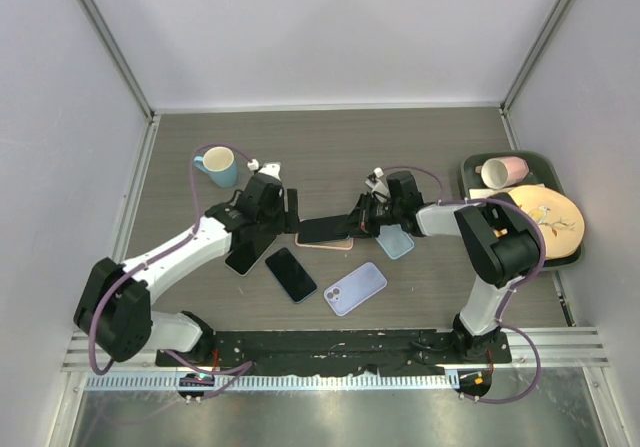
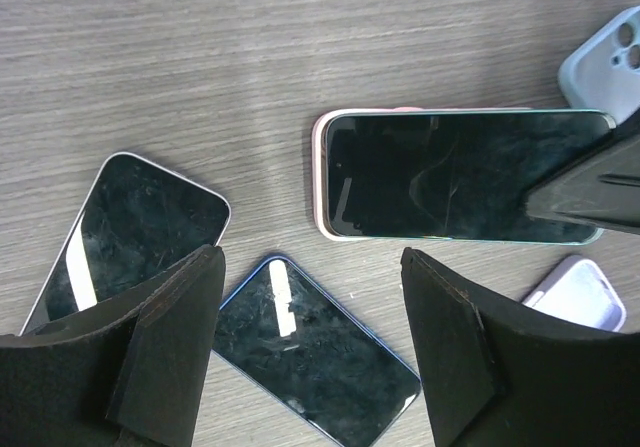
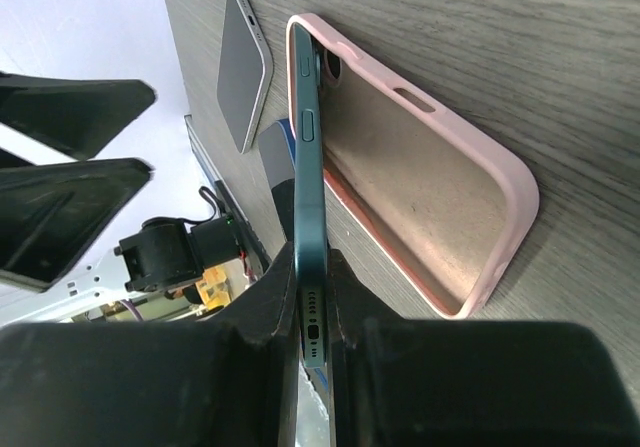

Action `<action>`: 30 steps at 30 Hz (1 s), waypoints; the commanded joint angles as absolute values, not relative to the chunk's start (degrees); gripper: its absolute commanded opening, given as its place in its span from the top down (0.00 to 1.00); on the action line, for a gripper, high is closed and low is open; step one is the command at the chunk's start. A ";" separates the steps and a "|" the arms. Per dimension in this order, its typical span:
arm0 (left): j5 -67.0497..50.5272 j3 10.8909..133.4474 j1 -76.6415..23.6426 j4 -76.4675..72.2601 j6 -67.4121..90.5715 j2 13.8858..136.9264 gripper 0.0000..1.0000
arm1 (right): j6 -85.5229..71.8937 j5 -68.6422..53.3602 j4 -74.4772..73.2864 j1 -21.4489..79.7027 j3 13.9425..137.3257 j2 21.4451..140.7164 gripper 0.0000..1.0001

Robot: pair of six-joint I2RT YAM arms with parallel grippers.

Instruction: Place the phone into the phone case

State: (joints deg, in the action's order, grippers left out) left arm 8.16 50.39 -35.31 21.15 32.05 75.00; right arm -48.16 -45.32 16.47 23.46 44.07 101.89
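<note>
The phone (image 3: pixel 308 167), teal-edged with a dark screen, is pinched at its port end by my right gripper (image 3: pixel 315 307), which is shut on it. Its far end meets the far rim of the empty pink phone case (image 3: pixel 420 167), while the held end stands off the case. In the top view the phone (image 1: pixel 325 230) lies over the case (image 1: pixel 325 244) at mid-table, with the right gripper (image 1: pixel 372 214) on its right. My left gripper (image 2: pixel 310 337) hangs open just left of the phone (image 2: pixel 460 172), holding nothing. In the top view the left gripper (image 1: pixel 268 207) is beside the phone's left end.
Below the left gripper lie a blue-edged phone (image 2: pixel 310 357) and a silver phone (image 2: pixel 140 227). A light blue case (image 1: pixel 397 242) and a lavender case (image 1: pixel 355 288) lie near the right gripper. A blue mug (image 1: pixel 220 165) stands back left. A green tray (image 1: pixel 466 177) at the right holds a pink cup (image 1: pixel 503 172) and a plate (image 1: pixel 545 222).
</note>
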 commanded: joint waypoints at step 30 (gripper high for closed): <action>-1.84 60.46 -35.68 12.83 36.91 101.07 0.32 | -30.50 -19.61 -7.20 25.40 52.03 113.29 0.96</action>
State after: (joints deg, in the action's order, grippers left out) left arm 1.39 58.87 -35.24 15.03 36.07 99.35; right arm -37.12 -43.35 2.04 23.24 53.19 108.01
